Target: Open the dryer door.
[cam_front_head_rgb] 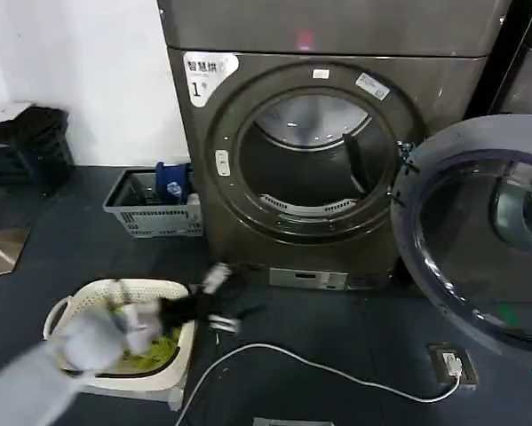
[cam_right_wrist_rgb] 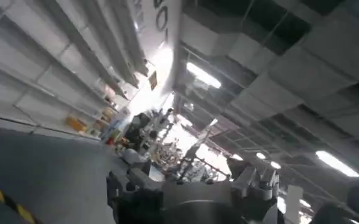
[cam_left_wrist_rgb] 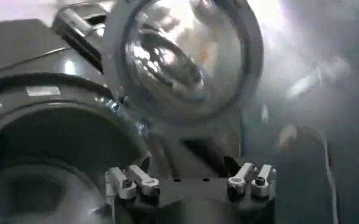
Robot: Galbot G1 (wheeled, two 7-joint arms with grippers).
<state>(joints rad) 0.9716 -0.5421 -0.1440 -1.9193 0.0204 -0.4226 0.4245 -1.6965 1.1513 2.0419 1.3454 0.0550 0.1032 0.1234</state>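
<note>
Head cam first: the dryer door was swung wide open, hanging out to the right of the bronze-grey machine with the white "1" label, so the drum opening sat fully exposed. The left gripper was low in front of the machine, just beside a white laundry basket with green stuff in it, not touching the door; it was too blurred there to read the jaws. A grey crate sat against the wall left of the machine, and a white cable snaked across the dark floor.

Left wrist cam: the left gripper had its jaws spread apart with nothing between them, and the open door showed beyond it, next to the machine's front.

Right wrist cam: the right gripper pointed up at a ceiling with strip lights, jaws spread wide, holding nothing.
</note>
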